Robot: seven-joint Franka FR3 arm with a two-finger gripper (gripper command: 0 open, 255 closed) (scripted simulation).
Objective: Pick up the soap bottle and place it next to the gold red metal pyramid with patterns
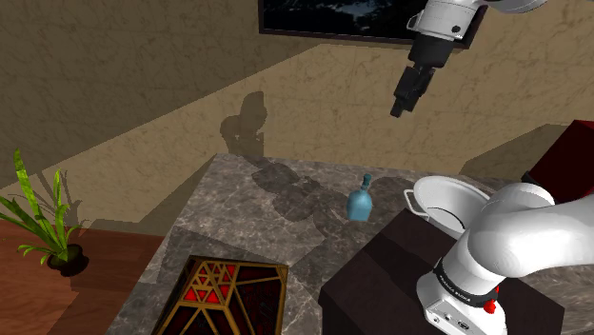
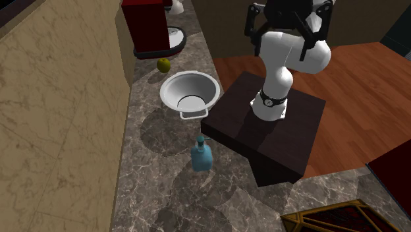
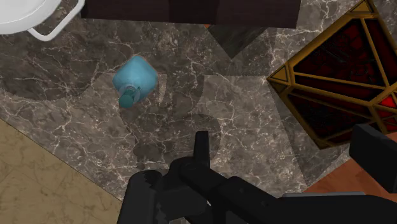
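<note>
The soap bottle [image 1: 360, 200] is a small blue flask that stands upright on the dark marble counter [image 1: 257, 209], near the white bowl. In the second exterior view the bottle [image 2: 201, 155] stands just off the stand's corner. The gold-framed red patterned pyramid [image 1: 227, 295] rests at the counter's near end, well away from the bottle. My gripper [image 1: 405, 101] hangs high above the counter, up and to the shoulder view's right of the bottle, open and holding nothing. Through the wrist view the bottle [image 3: 135, 81] lies far below, off to one side of the gripper [image 3: 289, 153], with the pyramid [image 3: 343, 83] on the other side.
A white handled bowl [image 2: 190, 94] sits beside the dark stand [image 2: 270, 132]. Beyond it lie a green fruit [image 2: 163, 64] and a red appliance [image 2: 146, 26]. A tan wall [image 1: 143, 86] runs along the counter's back, and a potted plant [image 1: 43, 219] stands on the wooden floor.
</note>
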